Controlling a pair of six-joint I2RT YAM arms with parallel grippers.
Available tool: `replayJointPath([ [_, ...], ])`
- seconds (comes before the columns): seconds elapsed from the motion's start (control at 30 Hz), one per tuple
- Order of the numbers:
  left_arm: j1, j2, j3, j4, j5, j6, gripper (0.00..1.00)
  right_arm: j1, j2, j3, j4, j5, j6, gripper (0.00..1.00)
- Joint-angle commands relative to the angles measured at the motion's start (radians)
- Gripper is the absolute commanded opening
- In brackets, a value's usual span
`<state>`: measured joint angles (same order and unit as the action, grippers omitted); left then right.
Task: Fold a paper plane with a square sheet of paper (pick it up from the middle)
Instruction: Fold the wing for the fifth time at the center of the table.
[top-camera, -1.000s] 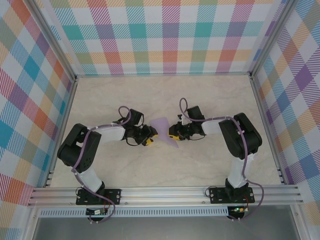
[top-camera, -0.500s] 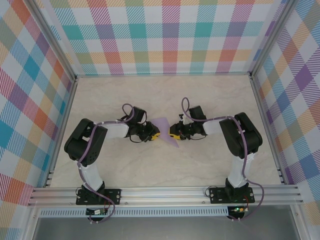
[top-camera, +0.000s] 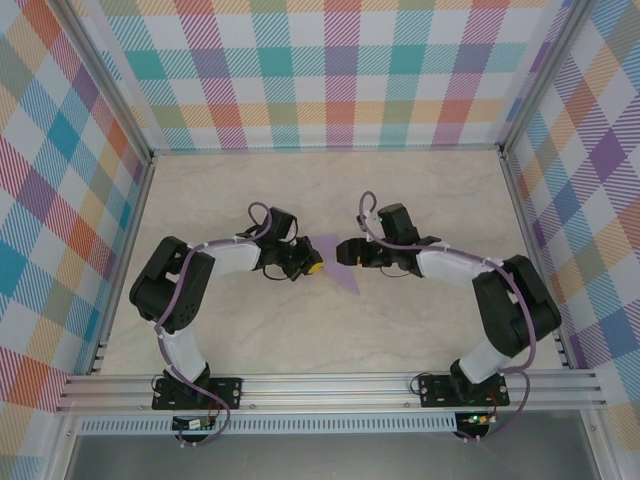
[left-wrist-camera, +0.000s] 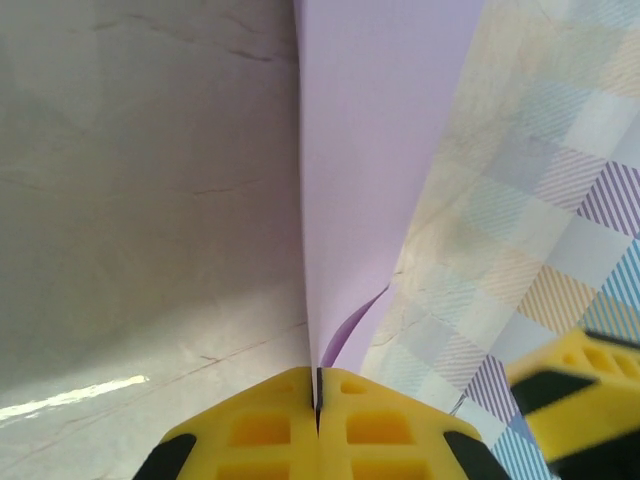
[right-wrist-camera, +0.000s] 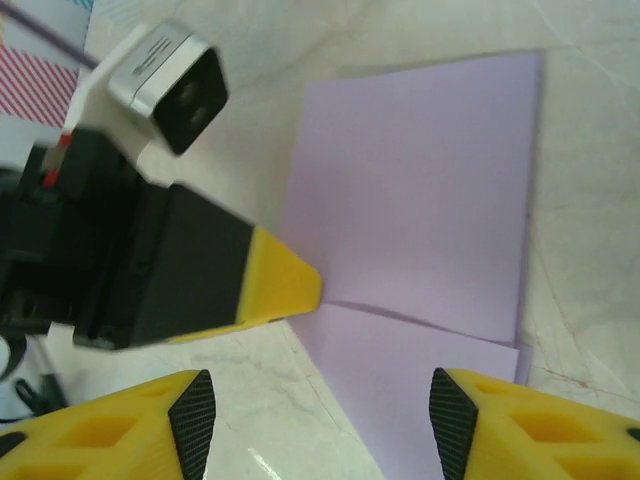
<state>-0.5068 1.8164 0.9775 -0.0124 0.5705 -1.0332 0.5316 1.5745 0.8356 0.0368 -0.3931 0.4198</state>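
Observation:
The square sheet of paper (top-camera: 340, 276) is pale lavender and partly folded, with one flap raised and a lower layer flat on the table. My left gripper (top-camera: 312, 267) is shut on its edge; in the left wrist view the yellow jaws (left-wrist-camera: 318, 388) pinch the thin sheet (left-wrist-camera: 380, 150), which rises straight up from them. My right gripper (top-camera: 344, 252) stands open just right of the paper. In the right wrist view its fingertips (right-wrist-camera: 195, 420) are spread wide over the sheet (right-wrist-camera: 420, 200), touching nothing, and the left gripper's yellow tip (right-wrist-camera: 285, 285) meets the paper's edge.
The pale marbled tabletop (top-camera: 330, 190) is walled by plaid panels (top-camera: 340, 70) at the back and both sides. An aluminium rail (top-camera: 330, 385) carries the arm bases along the near edge. The right gripper's yellow finger (left-wrist-camera: 580, 400) shows at the left wrist view's lower right.
My left gripper has moved in to the paper's left edge and shut on it. My right gripper has opened, let go of the paper and drawn slightly back and up.

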Motion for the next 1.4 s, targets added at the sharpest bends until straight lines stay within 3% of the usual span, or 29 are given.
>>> replayJointPath([
  [0.0,-0.012,-0.034,0.037,-0.065,-0.013,-0.018,0.0,0.089,-0.049,-0.073,0.029,0.25,-0.202,0.61],
  [0.3,-0.013,-0.038,0.06,-0.109,-0.019,-0.019,0.0,0.25,-0.038,-0.211,0.288,0.476,-0.489,0.61],
  [0.63,-0.014,-0.036,0.069,-0.122,-0.019,-0.024,0.0,0.345,0.116,-0.173,0.415,0.651,-0.658,0.55],
  [1.03,-0.013,-0.038,0.076,-0.14,-0.021,-0.024,0.0,0.354,0.185,-0.181,0.525,0.746,-0.686,0.42],
  [1.37,-0.013,-0.041,0.076,-0.146,-0.019,-0.026,0.0,0.354,0.201,-0.177,0.528,0.741,-0.687,0.23],
])
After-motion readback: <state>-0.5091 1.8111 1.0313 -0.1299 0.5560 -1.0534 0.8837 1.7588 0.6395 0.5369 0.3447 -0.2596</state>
